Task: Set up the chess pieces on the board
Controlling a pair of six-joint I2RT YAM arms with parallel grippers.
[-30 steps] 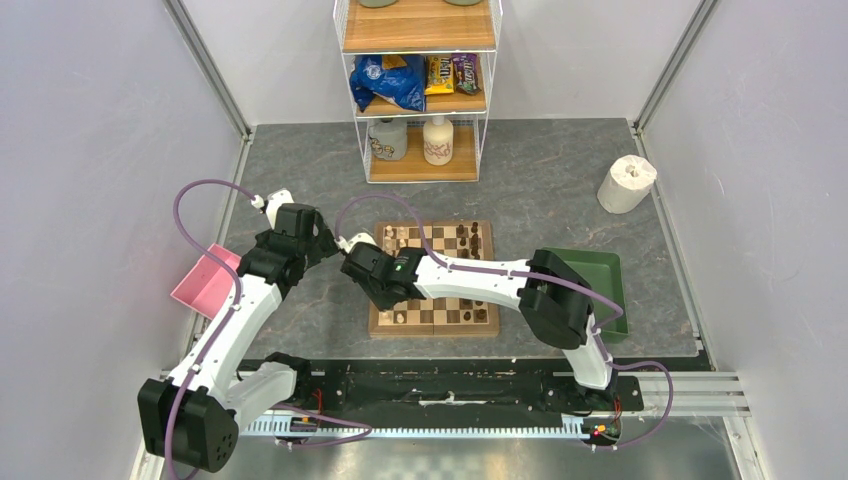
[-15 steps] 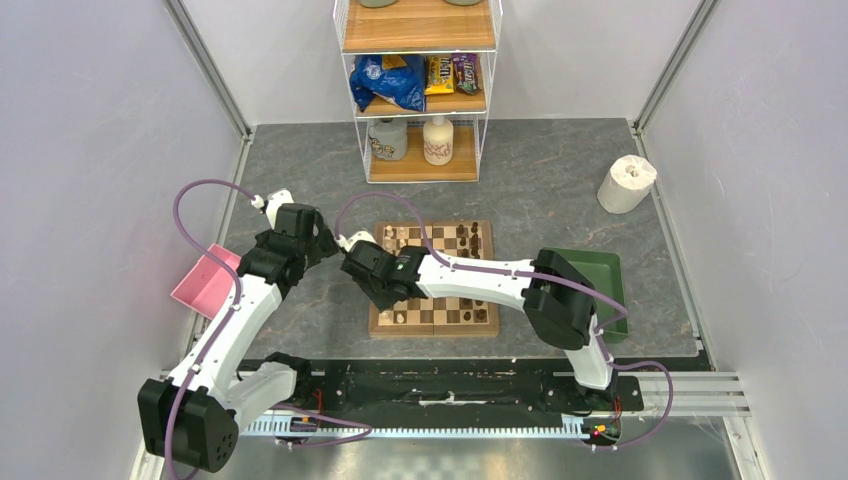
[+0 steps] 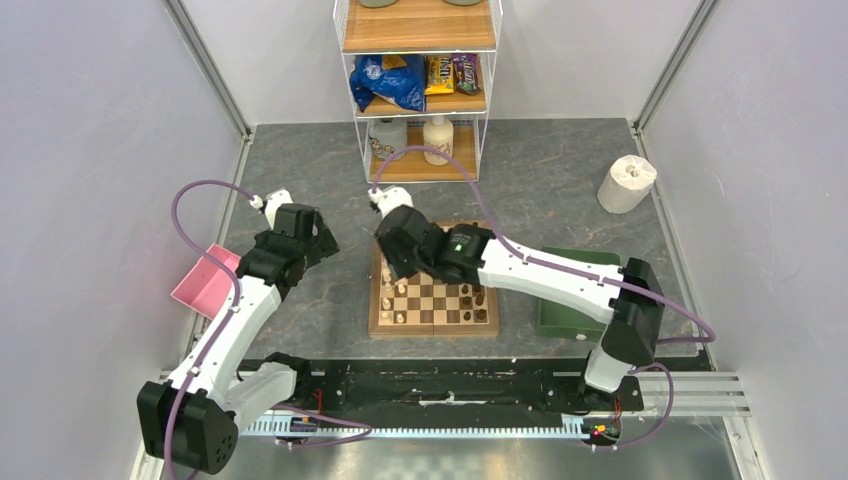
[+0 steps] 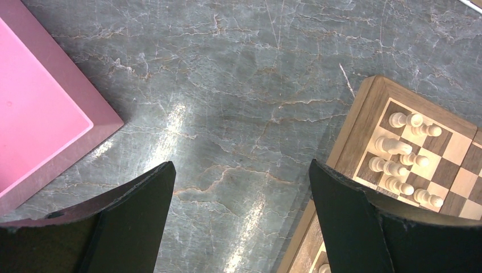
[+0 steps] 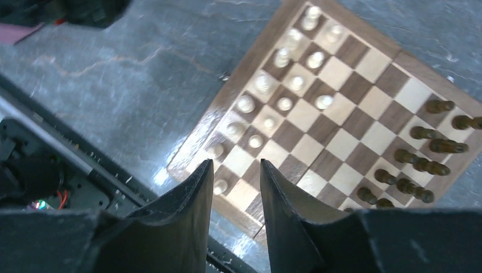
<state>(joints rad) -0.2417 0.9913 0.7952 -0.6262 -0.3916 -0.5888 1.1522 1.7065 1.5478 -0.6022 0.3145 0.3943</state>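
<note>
The board (image 3: 433, 328) lies mid-table, with pale chess pieces (image 3: 393, 290) along its left side and dark ones (image 3: 478, 296) along its right. My right gripper (image 3: 400, 255) hovers over the board's far-left part. In the right wrist view it (image 5: 236, 163) is open by a narrow gap with nothing between the fingers, looking down on the board (image 5: 364, 136), the pale pieces (image 5: 284, 79) and the dark pieces (image 5: 423, 165). My left gripper (image 4: 241, 165) is wide open and empty over bare table, left of the board (image 4: 355, 122) and its pale pieces (image 4: 398, 149).
A pink tray (image 3: 205, 282) sits at the left table edge, close to the left arm. A green tray (image 3: 565, 318) lies right of the board, partly under the right arm. A wire shelf (image 3: 420, 90) stands at the back, a paper roll (image 3: 627, 183) at the far right.
The right gripper has opened and risen from the board's near-left part toward its far-left corner. Its elbow swung out to the right. The left arm has not moved.
</note>
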